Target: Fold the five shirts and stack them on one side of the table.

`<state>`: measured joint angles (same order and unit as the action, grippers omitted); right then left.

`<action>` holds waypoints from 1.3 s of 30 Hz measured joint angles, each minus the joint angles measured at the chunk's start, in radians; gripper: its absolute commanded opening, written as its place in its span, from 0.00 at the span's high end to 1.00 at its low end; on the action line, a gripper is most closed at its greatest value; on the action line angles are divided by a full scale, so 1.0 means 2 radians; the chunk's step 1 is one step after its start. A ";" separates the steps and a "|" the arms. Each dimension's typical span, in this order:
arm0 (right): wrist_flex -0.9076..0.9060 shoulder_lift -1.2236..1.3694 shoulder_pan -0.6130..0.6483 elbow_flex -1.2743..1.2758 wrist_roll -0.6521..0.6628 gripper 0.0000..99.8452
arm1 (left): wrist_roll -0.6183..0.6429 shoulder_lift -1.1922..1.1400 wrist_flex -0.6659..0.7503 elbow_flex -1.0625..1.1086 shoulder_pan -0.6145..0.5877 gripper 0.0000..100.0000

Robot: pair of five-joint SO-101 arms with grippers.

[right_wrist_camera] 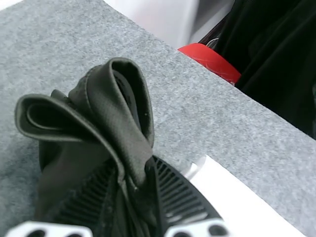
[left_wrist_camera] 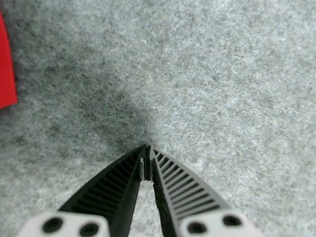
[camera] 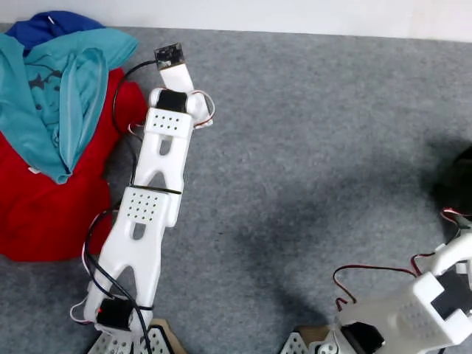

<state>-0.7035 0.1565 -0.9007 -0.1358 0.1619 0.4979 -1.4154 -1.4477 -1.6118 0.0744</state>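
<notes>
Left gripper: your left gripper [left_wrist_camera: 146, 150] hangs over the grey felt tabletop [left_wrist_camera: 222, 74]. Its two ribbed black fingers [left_wrist_camera: 177, 182] are pressed tip to tip with nothing between them.

Left arm: the white jointed left arm [camera: 151, 206] stretches from the near table edge across the felt, and its wrist is just beside the clothes pile.

Right gripper: your right gripper [right_wrist_camera: 143, 170] is clamped on a black shirt [right_wrist_camera: 98, 113]. The fabric is bunched into a thick rolled loop that rises past the fingertips and drapes over one finger.

Right arm: the white right arm [camera: 413, 317] sits at the near corner of the table, well apart from the left gripper.

Pile beside the left gripper: a crumpled red shirt [camera: 51, 206] lies loose on the felt. A teal printed shirt [camera: 51, 96] is spread on top of it, and a royal-blue shirt [camera: 55, 28] is bunched at the far end. All three touch and none is folded. In your left wrist view, an edge of the red shirt [left_wrist_camera: 6, 69] lies near the closed fingers but apart from them.

Poor view: a dark shape [camera: 461, 177] at the table's edge above the right arm may be the same black shirt, but the overhead camera cuts it off.

Beyond the right gripper: a rounded red object [right_wrist_camera: 212, 60] and a hanging black cloth [right_wrist_camera: 276, 49] sit past the table's far edge.
</notes>
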 measured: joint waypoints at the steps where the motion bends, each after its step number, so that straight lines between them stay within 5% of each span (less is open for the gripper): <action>1: -0.008 0.000 -0.002 0.000 0.005 0.99 | 0.000 0.000 0.000 0.000 0.000 0.99; 15: -0.154 -0.087 -0.056 -0.020 0.025 0.99 | 0.000 0.000 0.000 0.000 0.000 0.99; 30: -0.152 -0.088 -0.145 0.064 0.061 0.99 | 0.000 0.000 0.000 0.000 0.000 0.99; 39: -0.046 -0.088 -0.208 0.184 0.061 0.99 | 0.000 -0.001 0.000 0.000 0.000 0.99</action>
<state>-0.7956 -0.0199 -1.3165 0.2325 0.2831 0.4979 -1.4170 -1.4477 -1.6118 0.0744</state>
